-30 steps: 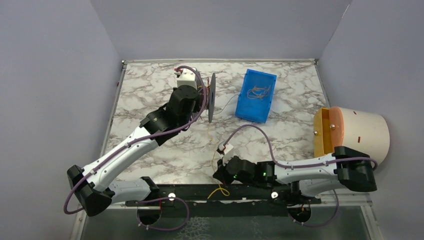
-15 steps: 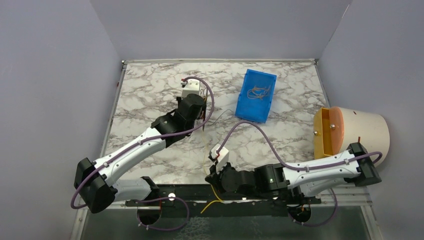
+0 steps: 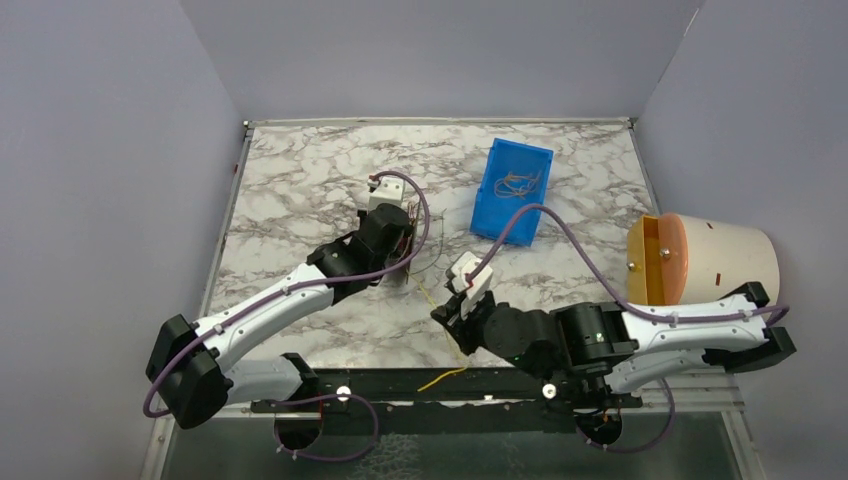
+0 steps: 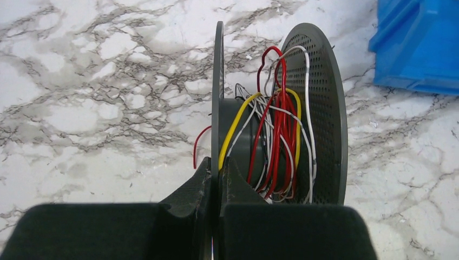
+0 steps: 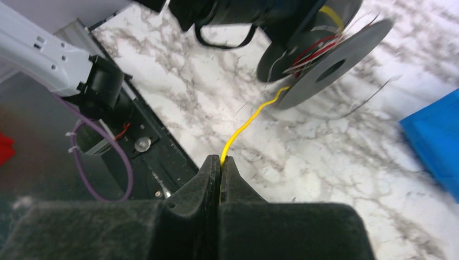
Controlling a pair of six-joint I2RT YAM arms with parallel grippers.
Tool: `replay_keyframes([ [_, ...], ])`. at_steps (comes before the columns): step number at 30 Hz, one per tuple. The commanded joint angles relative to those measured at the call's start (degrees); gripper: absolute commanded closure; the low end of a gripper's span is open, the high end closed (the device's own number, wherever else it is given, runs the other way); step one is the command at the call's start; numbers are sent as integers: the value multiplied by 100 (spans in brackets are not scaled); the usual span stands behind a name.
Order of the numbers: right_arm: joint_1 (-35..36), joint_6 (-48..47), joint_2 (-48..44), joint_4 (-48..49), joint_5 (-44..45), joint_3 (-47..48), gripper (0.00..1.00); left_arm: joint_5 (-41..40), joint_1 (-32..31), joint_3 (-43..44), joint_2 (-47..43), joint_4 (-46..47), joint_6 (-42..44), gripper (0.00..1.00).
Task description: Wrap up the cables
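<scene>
The right gripper (image 5: 221, 160) was clenched on a thin yellow cable (image 5: 246, 122). The cable came out between its fingers and ran, a little slack, over the white marble-patterned worktop (image 3: 300, 180) to a dark grey plastic spool (image 5: 330, 67). The left gripper (image 4: 218, 162) was closed on the near flange of this spool and held it standing on edge, close to the middle of the worktop. On the hub, between the two perforated flanges, red and white wires (image 4: 279, 135) were already wound in a loose, untidy bundle. The yellow cable went over them only in part.

In my judgement the step in hand was the winding of the yellow cable on the spool, and it was far from finished: in the top view a free end of it lay over the black rail (image 3: 390, 380) at the near edge. The next move would call for tension from the right gripper while the cable is led around the hub, between the flanges and not outside them.

A blue plastic bin (image 3: 505, 225) with more thin wires inside stood just behind the right arm. A cream-coloured drum with an orange front (image 3: 715, 265) lay at the right edge, well apart. The purple hose (image 3: 528, 208) of the right arm looped over the bin and could catch there. The loose loops on the hub could also slip over a flange.
</scene>
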Motion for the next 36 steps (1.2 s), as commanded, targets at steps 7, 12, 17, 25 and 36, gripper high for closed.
replay_keyframes([
  [7,-1360,-1975,61,-37,-509,785,99,876,-139,-245,-413,291,306,100],
  [12,-2250,-2663,235,613,-862,744,99,1521,-159,-154,-482,0,562,100],
  [17,-3151,-2892,459,1106,-1417,645,99,1888,-213,-224,-768,-269,764,100],
  [25,-4340,-2719,1027,1508,-2114,453,99,2611,-223,-258,-1256,-587,1316,100],
  [36,-5231,-2293,1459,1882,-3177,-167,99,3620,-228,-323,-1853,-815,2116,100],
])
